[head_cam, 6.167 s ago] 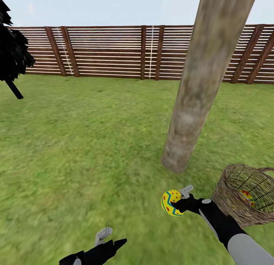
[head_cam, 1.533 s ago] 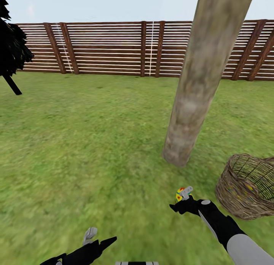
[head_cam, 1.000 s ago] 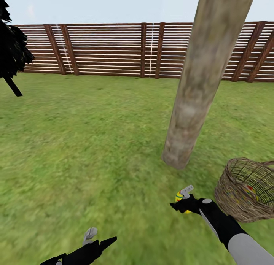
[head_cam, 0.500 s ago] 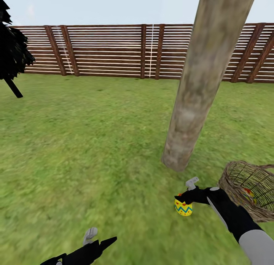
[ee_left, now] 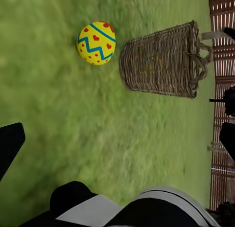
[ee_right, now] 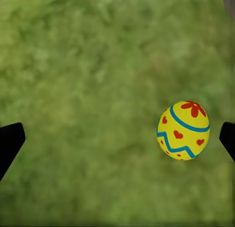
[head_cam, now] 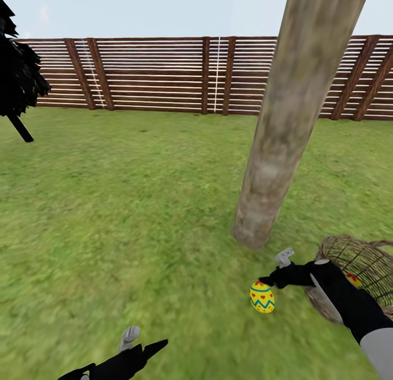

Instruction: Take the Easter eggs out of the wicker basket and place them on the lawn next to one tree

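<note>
Though near basket [head_cam: 357,271], egg [head_cam: 262,297] unobstructed.

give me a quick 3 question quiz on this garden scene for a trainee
1. True or false: the egg on the lawn is gripped by the right gripper.
2. What does the egg lie nearest: A) the fence, B) the pale tree trunk, C) the dark tree?
3. Fill in: the wicker basket still holds at least ___ egg.

Key: 1 false, it lies free on the grass, fingers apart. 2 B. 3 one, seen through the weave.
</note>
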Tool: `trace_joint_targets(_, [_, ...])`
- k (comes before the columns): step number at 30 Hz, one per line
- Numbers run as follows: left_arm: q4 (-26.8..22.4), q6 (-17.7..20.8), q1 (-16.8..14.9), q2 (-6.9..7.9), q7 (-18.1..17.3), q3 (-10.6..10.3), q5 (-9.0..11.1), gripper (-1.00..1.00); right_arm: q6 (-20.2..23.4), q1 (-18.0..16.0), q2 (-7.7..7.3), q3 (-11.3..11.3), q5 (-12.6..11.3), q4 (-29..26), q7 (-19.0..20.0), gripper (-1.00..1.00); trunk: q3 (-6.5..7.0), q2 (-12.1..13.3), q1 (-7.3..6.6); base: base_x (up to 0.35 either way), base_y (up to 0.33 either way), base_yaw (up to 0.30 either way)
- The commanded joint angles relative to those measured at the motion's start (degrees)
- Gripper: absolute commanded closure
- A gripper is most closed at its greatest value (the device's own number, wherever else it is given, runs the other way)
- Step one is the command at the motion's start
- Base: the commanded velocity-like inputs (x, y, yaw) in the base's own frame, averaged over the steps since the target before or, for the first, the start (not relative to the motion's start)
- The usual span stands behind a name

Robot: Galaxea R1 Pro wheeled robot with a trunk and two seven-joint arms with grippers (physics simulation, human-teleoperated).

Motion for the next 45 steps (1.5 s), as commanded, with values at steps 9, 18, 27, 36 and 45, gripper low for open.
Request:
trace_joint_targets(9, [0.0, 0.4, 0.0, -0.05, 0.1, 0.0, 0.4, -1.0, 1.8, 0.0, -3.28, -0.5, -0.1, -3.1, 4.9, -1.0, 1.57, 3.6, -1.99, 0.0, 0.0, 0.0])
trace_joint_targets(18, [0.0, 0.4, 0.0, -0.06, 0.1, -0.1, 0.4, -1.0, 7.3, 0.0, -6.72, -7.7, 0.1, -7.8, 14.0, -1.0, 3.19, 7.2, -3.97, 0.0, 0.0, 0.0])
trace_joint_targets(27, [0.0, 0.4, 0.0, -0.06, 0.1, -0.1, 0.4, -1.0, 8.2, 0.0, -11.01, -10.3, -0.1, -9.8, 18.8, -1.0, 4.81, 10.8, -5.94, 0.0, 0.0, 0.0])
trace_joint_targets(36, [0.0, 0.4, 0.0, -0.06, 0.1, -0.1, 0.4, -1.0, 11.3, 0.0, -11.76, -15.5, 0.6, -12.7, 20.0, -1.0, 5.88, 13.2, -7.26, 0.0, 0.0, 0.0])
trace_joint_targets(45, [0.0, 0.3, 0.0, -0.14, 0.1, 0.0, 0.2, -1.0, 11.5, 0.0, -11.78, -15.9, 0.8, -13.0, 20.0, -1.0, 5.88, 13.2, -7.26, 0.0, -0.023, 0.0])
